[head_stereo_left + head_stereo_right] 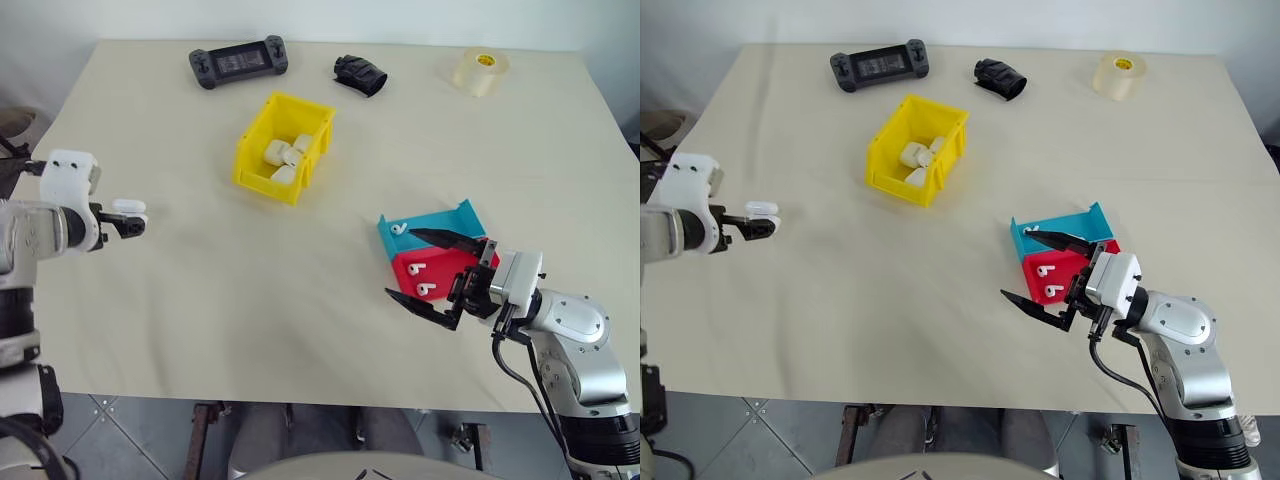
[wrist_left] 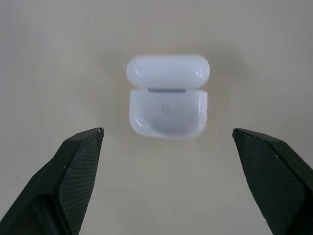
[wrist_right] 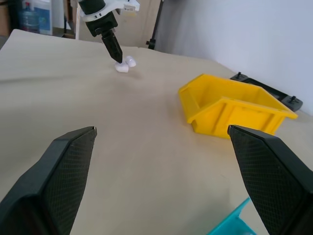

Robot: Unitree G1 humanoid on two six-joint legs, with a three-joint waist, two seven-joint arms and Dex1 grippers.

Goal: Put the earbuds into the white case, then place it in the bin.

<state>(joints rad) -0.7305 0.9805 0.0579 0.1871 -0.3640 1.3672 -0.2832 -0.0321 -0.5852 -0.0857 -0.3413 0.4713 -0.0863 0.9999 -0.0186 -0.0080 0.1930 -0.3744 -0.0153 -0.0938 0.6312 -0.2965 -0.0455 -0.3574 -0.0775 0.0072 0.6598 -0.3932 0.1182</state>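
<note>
Cream cloth covers the table (image 1: 200, 330), where the yellow bin (image 1: 283, 147) sits toward the far side, already holding several white cases. Near right, a teal tray (image 1: 440, 222) and a red tray (image 1: 440, 268) carry the earbuds (image 1: 418, 268), with the right gripper (image 1: 432, 270) poised over them, fingers spread wide and empty. Far to the left, the left gripper (image 2: 166, 142) hovers with jaws apart above the white case (image 2: 167, 98), which lies on the cloth with its lid open. The likely trouble is the buds themselves: tiny and glossy, they could squirt from broad fingertips, or a careless pinch on the case could snap its lid closed early.
</note>
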